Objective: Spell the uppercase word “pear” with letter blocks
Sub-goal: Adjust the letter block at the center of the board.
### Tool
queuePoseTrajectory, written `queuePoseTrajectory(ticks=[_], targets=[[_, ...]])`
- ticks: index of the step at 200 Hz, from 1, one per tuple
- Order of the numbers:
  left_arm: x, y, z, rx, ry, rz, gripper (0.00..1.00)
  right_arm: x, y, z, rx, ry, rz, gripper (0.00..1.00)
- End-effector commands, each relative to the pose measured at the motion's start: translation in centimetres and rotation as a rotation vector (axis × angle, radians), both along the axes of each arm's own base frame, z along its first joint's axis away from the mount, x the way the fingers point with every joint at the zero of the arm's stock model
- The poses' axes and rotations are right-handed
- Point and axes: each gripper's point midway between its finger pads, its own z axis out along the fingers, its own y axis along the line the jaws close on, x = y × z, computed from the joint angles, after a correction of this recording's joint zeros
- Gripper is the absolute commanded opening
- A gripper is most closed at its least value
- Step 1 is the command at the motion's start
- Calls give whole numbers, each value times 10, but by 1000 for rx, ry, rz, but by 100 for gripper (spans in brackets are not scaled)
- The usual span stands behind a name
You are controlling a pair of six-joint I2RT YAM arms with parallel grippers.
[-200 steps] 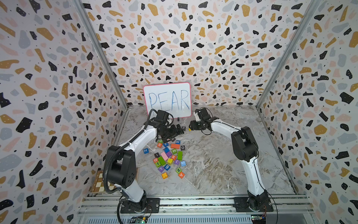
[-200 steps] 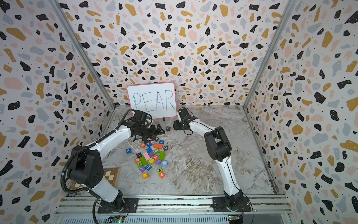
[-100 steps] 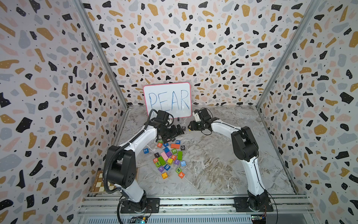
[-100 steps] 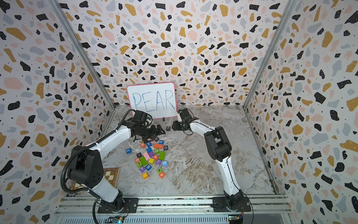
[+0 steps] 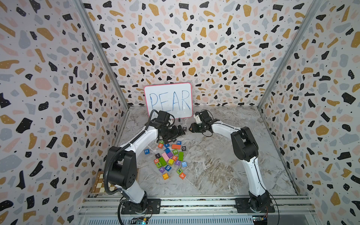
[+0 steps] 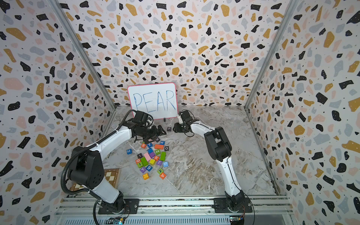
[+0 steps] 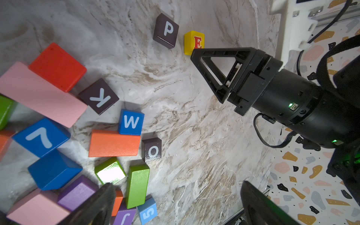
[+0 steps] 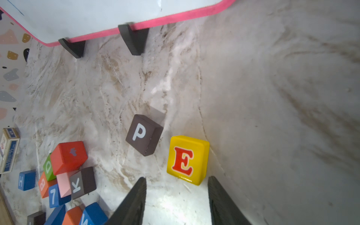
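Note:
The black P block (image 5: 184, 128) (image 8: 144, 134) lies on the marble floor in front of the whiteboard. The yellow E block (image 8: 188, 159) (image 7: 193, 41) sits just to its right, a small gap between them. My right gripper (image 8: 177, 181) (image 5: 191, 129) is open, its fingertips just short of the E block and nothing gripped. The orange-red R block (image 5: 174, 157) sits in the pile, and the orange A block (image 5: 182, 176) lies at the pile's near edge. My left gripper (image 7: 179, 194) (image 5: 181, 131) hangs wide open and empty over the pile's far end.
The whiteboard (image 5: 168, 101) reading PEAR stands on black feet (image 8: 134, 41) at the back wall. The pile holds many other letter cubes and long pink (image 7: 39, 93), orange (image 7: 114, 144) and green (image 7: 137, 185) blocks. A chessboard (image 5: 99, 182) lies near the left arm's base.
My right gripper's jaws have narrowed and it has shifted slightly left toward the P block. The left arm has not moved.

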Motion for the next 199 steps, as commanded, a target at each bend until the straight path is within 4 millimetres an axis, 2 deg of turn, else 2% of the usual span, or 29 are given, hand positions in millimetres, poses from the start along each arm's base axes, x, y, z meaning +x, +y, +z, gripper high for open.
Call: queuePoseTrajectory(ticks=[1, 199], targets=[[-3, -1, 11, -13, -31, -6, 99, 2, 6, 8, 26, -9, 7, 51], [-4, -1, 11, -8, -32, -4, 99, -1, 11, 8, 34, -4, 12, 45]])
